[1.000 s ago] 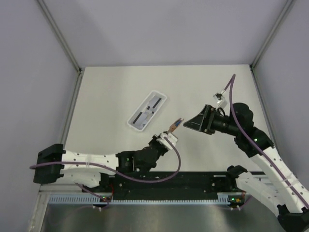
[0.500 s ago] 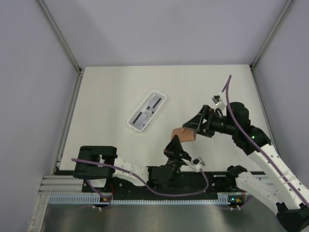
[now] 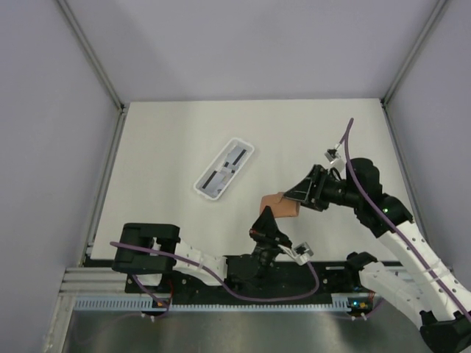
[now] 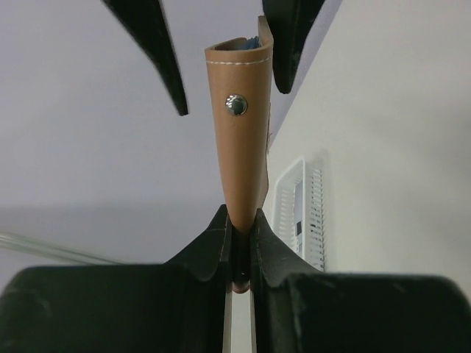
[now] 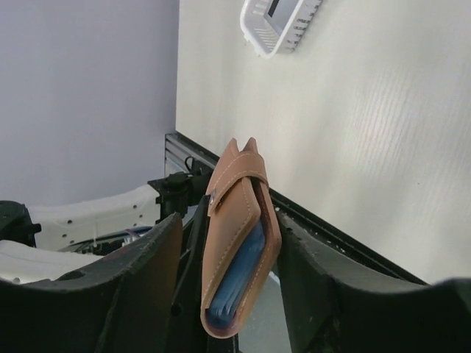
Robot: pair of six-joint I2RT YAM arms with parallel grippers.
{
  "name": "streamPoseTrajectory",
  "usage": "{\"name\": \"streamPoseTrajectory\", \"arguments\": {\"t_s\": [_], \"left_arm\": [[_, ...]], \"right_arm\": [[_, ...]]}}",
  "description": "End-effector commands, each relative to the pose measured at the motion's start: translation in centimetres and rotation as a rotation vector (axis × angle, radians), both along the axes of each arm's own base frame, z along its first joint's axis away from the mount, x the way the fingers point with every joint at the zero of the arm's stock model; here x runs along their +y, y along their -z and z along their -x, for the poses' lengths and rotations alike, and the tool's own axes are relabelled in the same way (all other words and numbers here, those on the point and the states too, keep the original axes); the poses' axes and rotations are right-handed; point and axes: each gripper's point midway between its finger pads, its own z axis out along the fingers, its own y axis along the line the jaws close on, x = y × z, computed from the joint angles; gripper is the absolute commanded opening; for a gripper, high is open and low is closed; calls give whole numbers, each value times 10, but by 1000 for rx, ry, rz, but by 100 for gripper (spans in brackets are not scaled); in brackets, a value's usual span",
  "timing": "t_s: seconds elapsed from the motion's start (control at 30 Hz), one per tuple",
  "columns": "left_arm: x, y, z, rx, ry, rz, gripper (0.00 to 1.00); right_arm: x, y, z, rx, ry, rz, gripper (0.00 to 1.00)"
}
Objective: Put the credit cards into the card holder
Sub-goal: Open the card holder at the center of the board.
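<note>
The card holder (image 3: 278,204), an orange-brown folded wallet with a blue inside, is held up above the near middle of the table. My left gripper (image 3: 266,219) is shut on its lower end; the left wrist view shows the holder (image 4: 243,132) pinched between the fingers (image 4: 221,235). My right gripper (image 3: 296,194) straddles its other end. In the right wrist view the holder (image 5: 239,243) hangs between the jaws, which stand open with a gap on the left side. The credit cards (image 3: 225,168), grey with dark stripes, lie in a white tray (image 3: 204,188).
The white tray (image 4: 315,193) lies on the table left of centre, away from both grippers. A black rail (image 3: 324,268) with both arm bases runs along the near edge. Grey walls (image 3: 51,110) enclose the table on the left, back and right.
My left arm has turned its wrist, still holding the card holder up. My right gripper is now over the holder's free end, and its jaws have narrowed.
</note>
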Motion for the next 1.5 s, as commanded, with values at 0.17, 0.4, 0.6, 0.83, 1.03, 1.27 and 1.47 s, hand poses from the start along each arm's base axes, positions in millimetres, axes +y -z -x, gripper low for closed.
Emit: {"name": "streamPoseTrajectory", "arguments": {"t_s": [0.17,0.4,0.6,0.83,1.03,1.27,1.47], "left_arm": [[19,-63,6,91,4,554,16],[64,-108,11,273,66,1040,66],[84,-135,21,652,415,1411,80],[104,-156,31,798,702,1638,82],[76,-150,44,923,766,1623,83],[52,-154,50,1006,884,1620,83],[29,-153,49,1050,919,1600,81]], "right_arm": [[4,-12,0,-72,-42,-40,0],[-6,-21,-8,-147,13,-33,0],[-11,-63,-14,-328,111,-241,0],[-19,-104,-6,-521,164,-557,0],[-24,-121,1,-567,157,-706,0],[-21,-129,8,-570,114,-723,0],[-18,-126,16,-565,76,-705,0]]}}
